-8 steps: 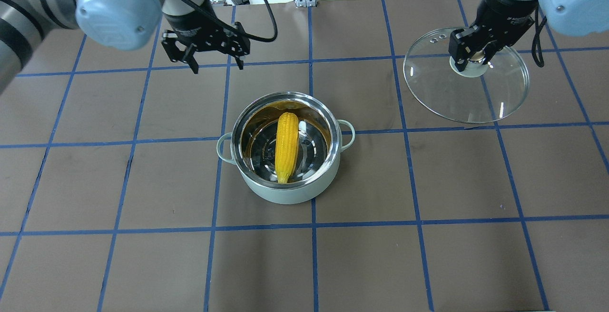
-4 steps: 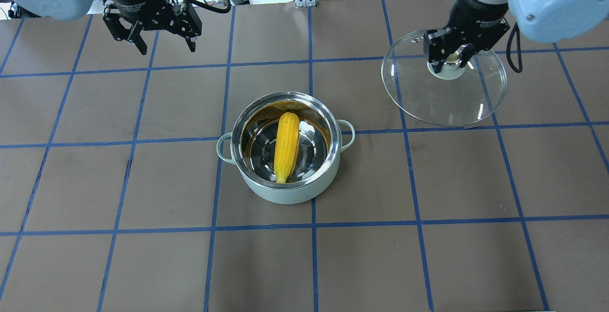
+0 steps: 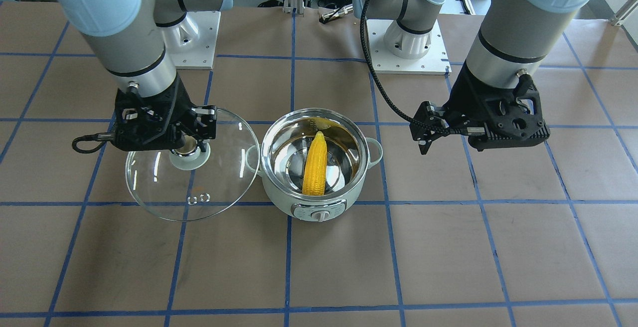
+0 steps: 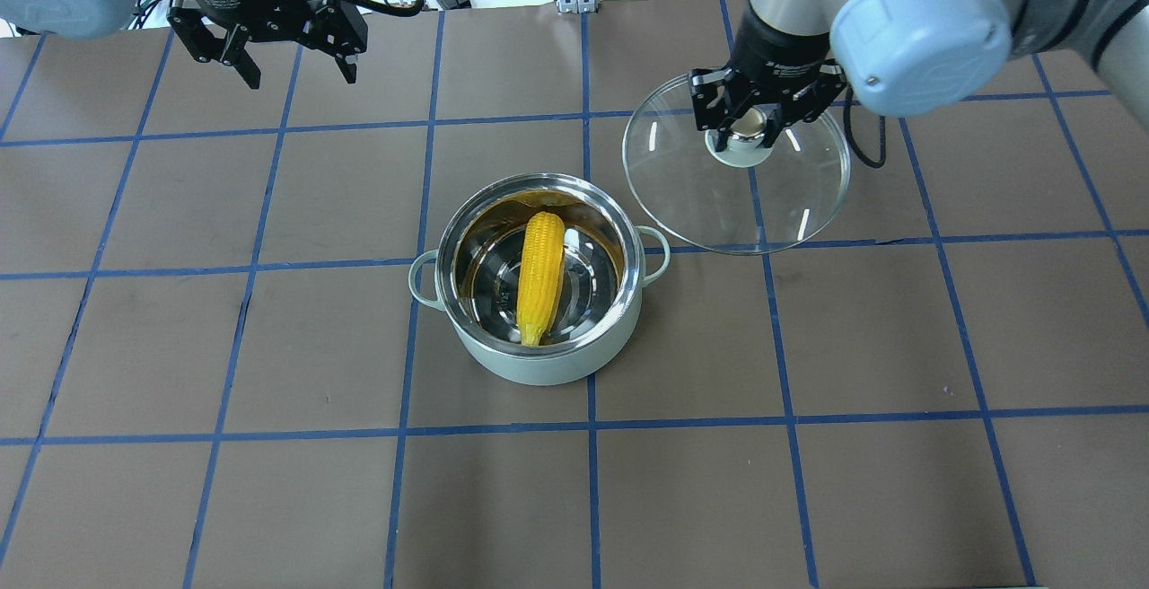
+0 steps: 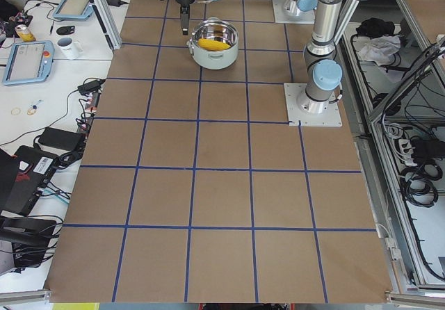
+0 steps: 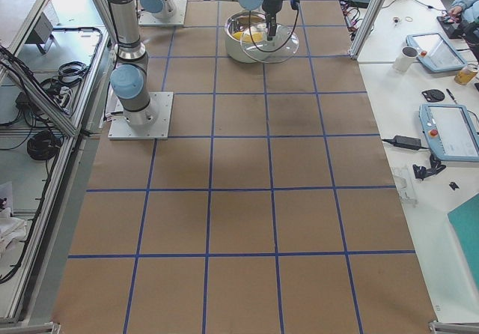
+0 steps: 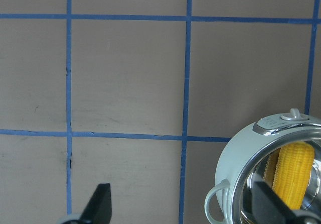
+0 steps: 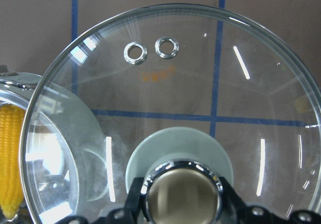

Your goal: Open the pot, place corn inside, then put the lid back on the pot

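- The lid (image 4: 718, 198) had swung sideways toward the pot (image 4: 539, 366). We held it by its knob (image 8: 183, 194), with the right pincer (image 4: 752, 122) clenched on that knob.
- From overhead, the glass rim stood just beside the pot's right loop handle. In the right wrist view we saw the pot's steel rim through the left part of the glass, and the corn just outside its edge. We took that to mean the lid hung above rim height and already reached over that side.
- The corn (image 4: 541, 276) lay inside the open pot, on the steel bottom.
- So we judged the opening and the loading done, with only the closing left. The lid needed to go further across until it was centred, then come down level onto the rim.
- The left pincer (image 4: 299, 77) was released and held nothing. It hung over the far left part of the counter (image 4: 269, 481), well apart from the pot.
- A second before, the lid had been well off to the right of the pot. Half a second before, it was partway across, and by this moment most of the gap was gone.
- The left pincer had started nearer the pot. It drew back to the far left in the first half second and scarcely shifted after that.
- The pot and the corn had not moved.
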Tool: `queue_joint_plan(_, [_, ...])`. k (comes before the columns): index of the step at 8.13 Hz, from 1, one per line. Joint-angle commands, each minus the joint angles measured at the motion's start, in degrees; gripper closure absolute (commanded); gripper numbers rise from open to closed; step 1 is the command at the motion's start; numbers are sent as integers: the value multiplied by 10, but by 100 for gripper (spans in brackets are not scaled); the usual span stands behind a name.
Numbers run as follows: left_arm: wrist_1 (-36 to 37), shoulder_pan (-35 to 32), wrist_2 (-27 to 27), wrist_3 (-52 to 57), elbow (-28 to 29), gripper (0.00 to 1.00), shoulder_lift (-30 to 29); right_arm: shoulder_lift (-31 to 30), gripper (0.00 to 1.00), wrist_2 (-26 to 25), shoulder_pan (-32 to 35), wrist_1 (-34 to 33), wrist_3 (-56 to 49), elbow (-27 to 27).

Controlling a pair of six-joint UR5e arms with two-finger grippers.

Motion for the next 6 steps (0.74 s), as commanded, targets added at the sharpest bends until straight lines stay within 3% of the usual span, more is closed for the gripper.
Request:
queue_joint_plan(1, [4, -1, -1, 1, -4, 0, 4, 16, 100, 2, 62, -25, 104, 2])
queue_joint_plan(4, [4, -1, -1, -8, -1, 0, -1, 54, 100, 2, 140, -87, 212, 2])
queue_joint_plan(6, [16, -1, 0, -4, -1, 0, 0, 59, 100, 2, 175, -95, 271, 3])
